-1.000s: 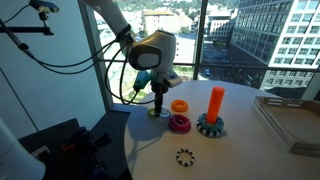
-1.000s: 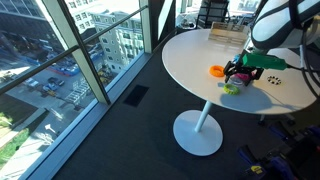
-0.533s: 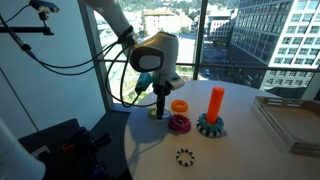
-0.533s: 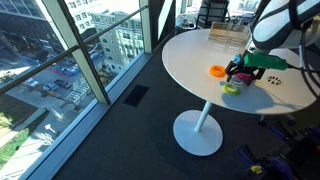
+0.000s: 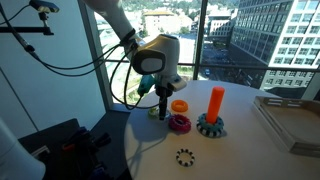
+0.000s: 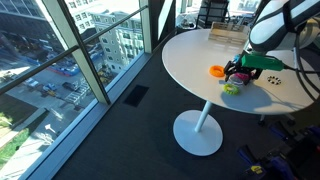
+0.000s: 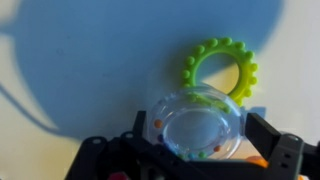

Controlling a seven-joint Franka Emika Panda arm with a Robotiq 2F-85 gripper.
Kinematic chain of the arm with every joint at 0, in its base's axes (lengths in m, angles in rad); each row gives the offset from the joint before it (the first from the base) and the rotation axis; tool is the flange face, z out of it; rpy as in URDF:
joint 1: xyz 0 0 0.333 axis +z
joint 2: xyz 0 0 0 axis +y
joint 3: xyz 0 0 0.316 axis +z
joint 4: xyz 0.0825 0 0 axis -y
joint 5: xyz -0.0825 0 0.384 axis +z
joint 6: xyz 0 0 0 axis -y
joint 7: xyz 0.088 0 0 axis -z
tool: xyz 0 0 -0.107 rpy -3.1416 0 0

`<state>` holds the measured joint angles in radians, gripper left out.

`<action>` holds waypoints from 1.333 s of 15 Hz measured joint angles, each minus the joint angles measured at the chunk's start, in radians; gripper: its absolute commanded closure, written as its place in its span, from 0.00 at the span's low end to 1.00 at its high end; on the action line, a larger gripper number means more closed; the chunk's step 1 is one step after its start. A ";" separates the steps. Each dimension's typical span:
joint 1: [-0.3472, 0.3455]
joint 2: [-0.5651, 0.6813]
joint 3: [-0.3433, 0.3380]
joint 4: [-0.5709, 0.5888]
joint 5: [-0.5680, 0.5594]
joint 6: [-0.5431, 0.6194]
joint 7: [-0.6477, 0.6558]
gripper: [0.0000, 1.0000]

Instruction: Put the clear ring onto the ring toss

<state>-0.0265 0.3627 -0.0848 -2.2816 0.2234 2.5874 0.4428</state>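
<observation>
In the wrist view the clear ring (image 7: 196,128), transparent with small coloured beads inside, sits between my gripper's (image 7: 200,135) two black fingers, which are open at its sides. The yellow-green ring (image 7: 222,70) lies on the white table just beyond it. In an exterior view the gripper (image 5: 163,106) points down at the table, left of the orange ring (image 5: 179,106) and a magenta ring (image 5: 180,124). The ring toss (image 5: 215,103), an orange peg on a teal gear base, stands to the right, apart from the gripper. The gripper also shows in an exterior view (image 6: 240,76).
A small black toothed ring (image 5: 184,156) lies near the table's front. A flat tray (image 5: 291,122) sits at the right. The round white table (image 6: 190,60) stands beside tall windows. Cables hang behind the arm.
The gripper has shifted slightly toward the orange and magenta rings, with the clear ring between its fingers. The other things have not moved.
</observation>
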 measured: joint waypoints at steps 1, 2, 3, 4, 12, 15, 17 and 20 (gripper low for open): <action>0.000 0.004 0.000 0.003 0.007 0.003 -0.004 0.00; -0.001 0.008 0.001 0.005 0.018 0.006 -0.012 0.02; -0.003 0.010 0.002 0.007 0.030 0.009 -0.019 0.26; -0.005 0.011 0.003 0.008 0.040 0.011 -0.024 0.26; -0.012 -0.006 0.004 0.026 0.061 0.010 -0.044 0.30; -0.011 -0.035 -0.001 0.032 0.050 -0.008 -0.043 0.30; -0.006 -0.059 -0.012 0.038 0.014 -0.036 -0.034 0.30; 0.004 -0.089 -0.037 0.058 -0.065 -0.086 0.005 0.30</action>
<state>-0.0225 0.2735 -0.1220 -2.2232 0.1588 2.5017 0.4473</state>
